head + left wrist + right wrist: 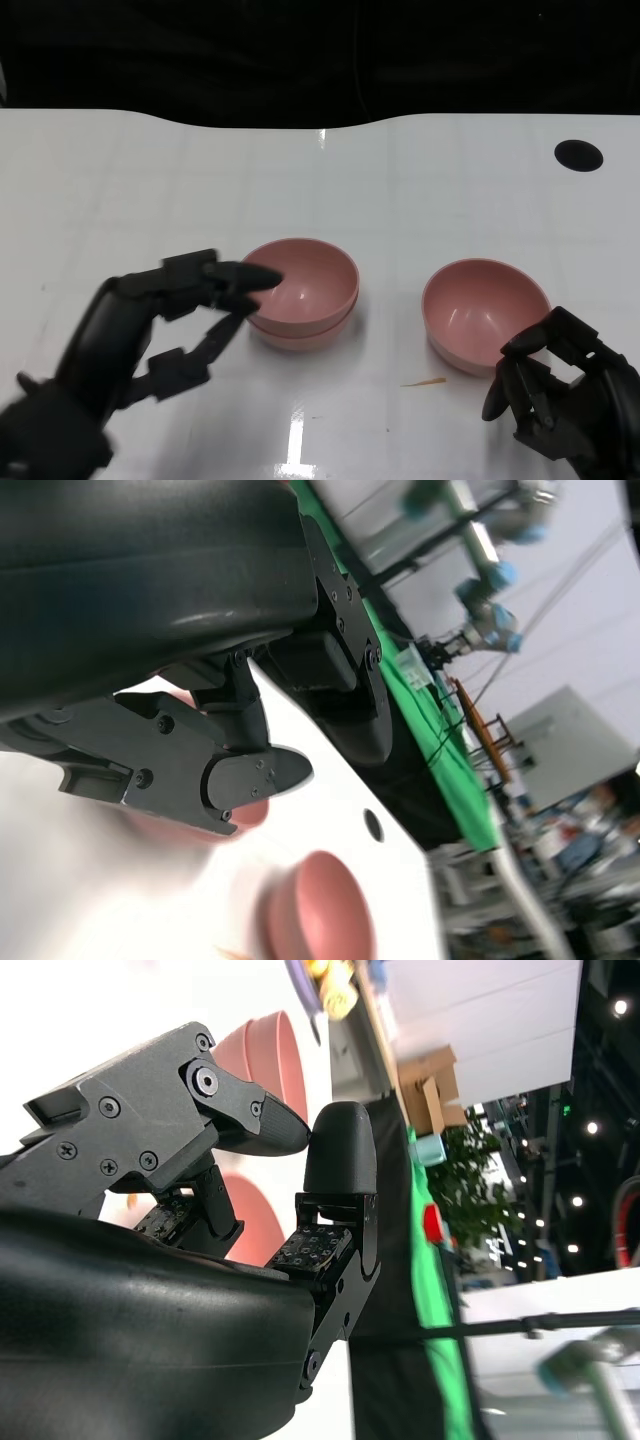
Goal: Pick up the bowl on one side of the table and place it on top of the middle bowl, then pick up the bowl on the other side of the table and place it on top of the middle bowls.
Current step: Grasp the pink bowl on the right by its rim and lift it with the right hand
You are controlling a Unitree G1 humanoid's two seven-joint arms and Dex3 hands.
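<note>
Two pink bowls are nested as a stack (300, 288) in the middle of the white table (120, 190). My left hand (165, 330) hovers just left of the stack, fingers spread and empty, with its upper fingertips (255, 277) at the stack's rim. In the left wrist view a bit of the stack (250, 815) shows behind that hand (230, 750). A single pink bowl (485, 312) stands upright to the right. My right hand (560, 395) sits at that bowl's near right side, fingers bent downward, holding nothing. The right wrist view shows that hand (300, 1150) with the single bowl (250, 1222) and the stack (270, 1052) beyond it.
A round black hole (578, 154) lies in the table at the far right. A thin orange sliver (425, 381) lies in front of the single bowl. The table's far edge (320, 125) meets a dark backdrop.
</note>
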